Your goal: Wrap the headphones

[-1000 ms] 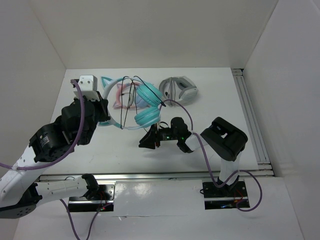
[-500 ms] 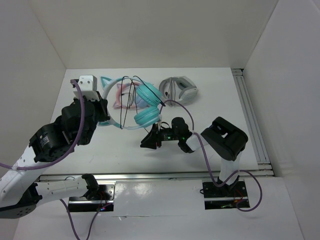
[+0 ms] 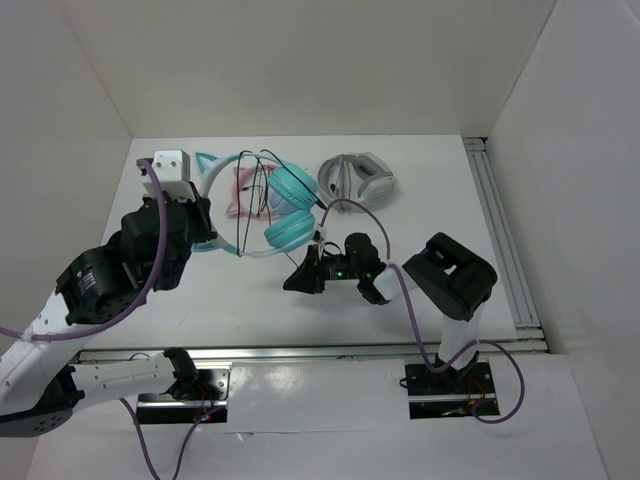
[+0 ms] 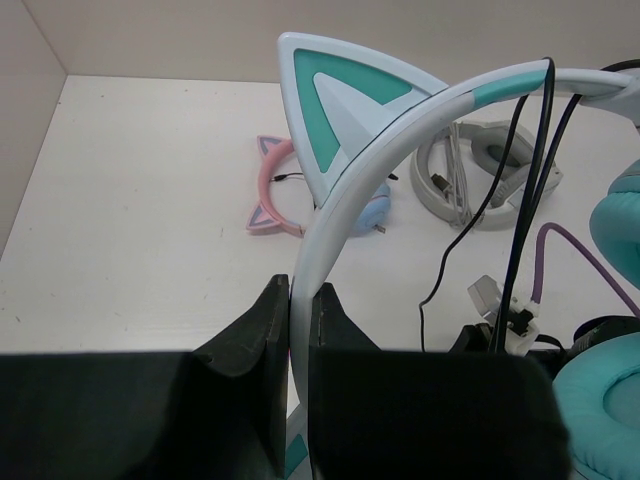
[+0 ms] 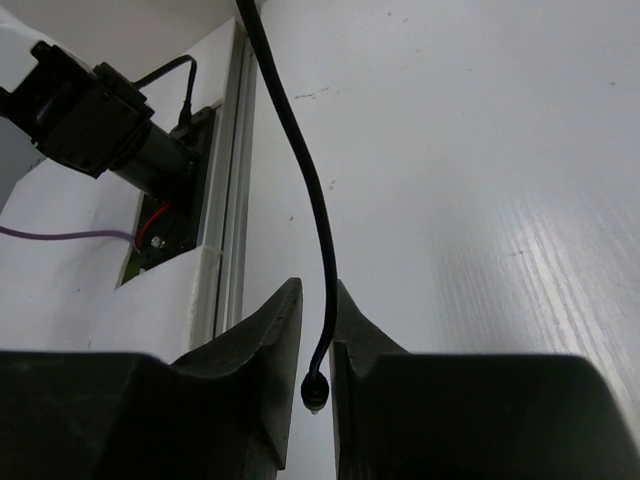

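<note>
while the left gripper [image 4: 298,300] clamps the headband of the teal headphones [image 3: 285,205], they hang over the far middle of the table [image 3: 250,310], beside pink headphones [image 3: 238,190]. the right gripper [image 5: 317,330] stands narrow around the black cable [image 5: 300,160]; whether it pinches, i cannot tell.

We are losing the headphones [image 4: 345,105] between the left jaws and past the right edge, while the right wrist view is cutting the black cable [image 5: 300,150] off at its top.

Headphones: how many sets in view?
3: teal set gripped by the left tool, pink set lying behind it, grey set farther right.
</note>
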Action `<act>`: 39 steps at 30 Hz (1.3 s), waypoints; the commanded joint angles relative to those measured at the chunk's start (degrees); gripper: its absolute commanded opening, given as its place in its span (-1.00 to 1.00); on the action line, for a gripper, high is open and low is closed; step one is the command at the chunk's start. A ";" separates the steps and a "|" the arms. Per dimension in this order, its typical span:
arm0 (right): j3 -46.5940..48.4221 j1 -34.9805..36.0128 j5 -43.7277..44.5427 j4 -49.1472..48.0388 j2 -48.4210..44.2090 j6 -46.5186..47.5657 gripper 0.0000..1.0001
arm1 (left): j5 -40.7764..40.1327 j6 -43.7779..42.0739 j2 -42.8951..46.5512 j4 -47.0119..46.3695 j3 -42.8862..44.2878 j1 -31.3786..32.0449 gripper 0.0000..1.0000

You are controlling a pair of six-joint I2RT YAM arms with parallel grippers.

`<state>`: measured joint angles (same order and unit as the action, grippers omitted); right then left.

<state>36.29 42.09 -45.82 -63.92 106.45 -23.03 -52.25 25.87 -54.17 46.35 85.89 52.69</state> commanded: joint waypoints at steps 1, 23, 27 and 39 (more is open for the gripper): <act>-0.79 -0.78 0.82 0.29 -1.25 1.41 -0.59 | -1.98 2.17 1.09 -5.39 2.53 0.14 -1.00; -0.08 19.33 29.54 22.60 -12.48 11.78 -1.00 | -12.18 12.80 -1.63 2.52 2.97 -7.76 -1.00; 2.28 27.16 39.38 30.07 -15.31 14.32 -1.00 | -10.07 11.40 -3.74 -0.46 0.52 -12.25 -1.00; 18.89 44.83 55.66 52.65 -21.90 20.91 -1.00 | -6.81 11.49 -5.68 -4.16 -10.21 -16.83 -1.00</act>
<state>49.63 84.18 4.25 -19.40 88.99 -5.45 -57.93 34.96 -60.29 49.78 74.43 36.25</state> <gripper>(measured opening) 0.152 0.165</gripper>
